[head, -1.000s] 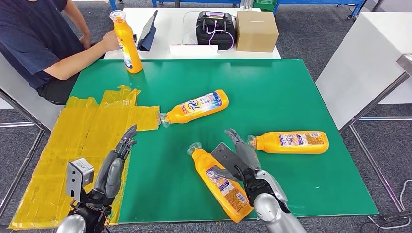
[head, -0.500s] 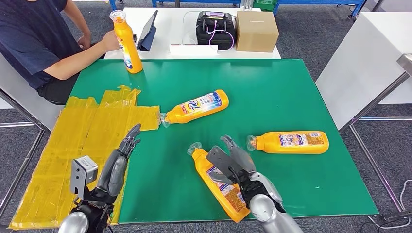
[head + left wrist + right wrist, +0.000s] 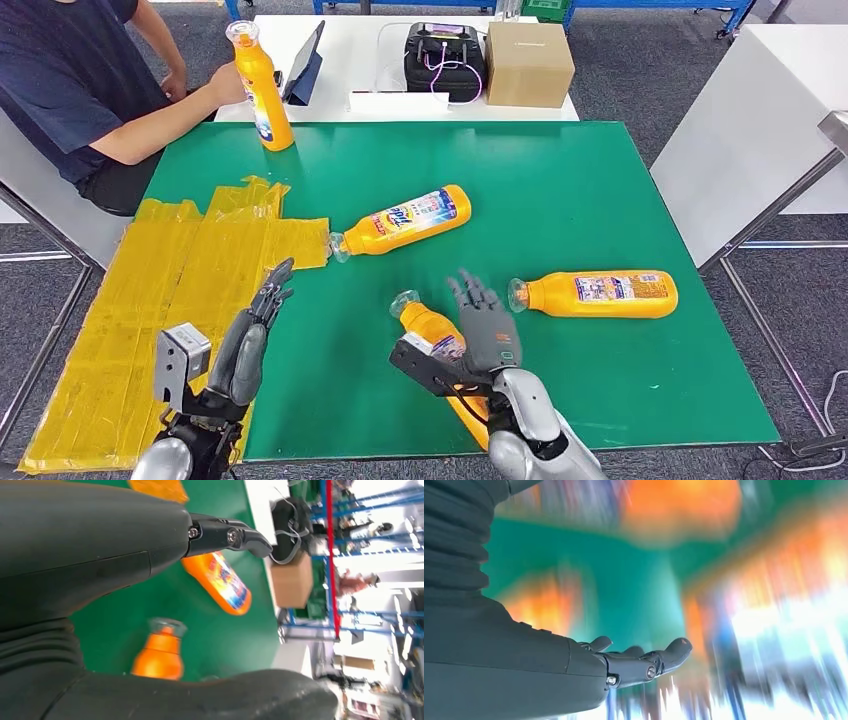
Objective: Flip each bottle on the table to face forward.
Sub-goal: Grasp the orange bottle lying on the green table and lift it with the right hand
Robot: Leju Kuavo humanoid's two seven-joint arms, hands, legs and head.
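Nearest bottle (image 3: pixel 430 327): laid on the green mat (image 3: pixel 560 180) at 6 o'clock, cap toward 11 o'clock, covered by the right hand (image 3: pixel 487 335), fingers over the mat to the right of it; a grip cannot be confirmed. Left hand (image 3: pixel 250 335): extended, nothing held, at 8 o'clock. Step judged: moving the open right hand above this bottle. Next required: a closed grasp, then rotation label-up.

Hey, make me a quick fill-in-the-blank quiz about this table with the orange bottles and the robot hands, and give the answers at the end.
1. The right robot hand is over the ____ of the three lying bottles.
2. The upright bottle is touched by a ____.
3. The table mat is ____ in colour.
4. The cardboard box sits on the ____ table behind.

Answers: nearest; person; green; white
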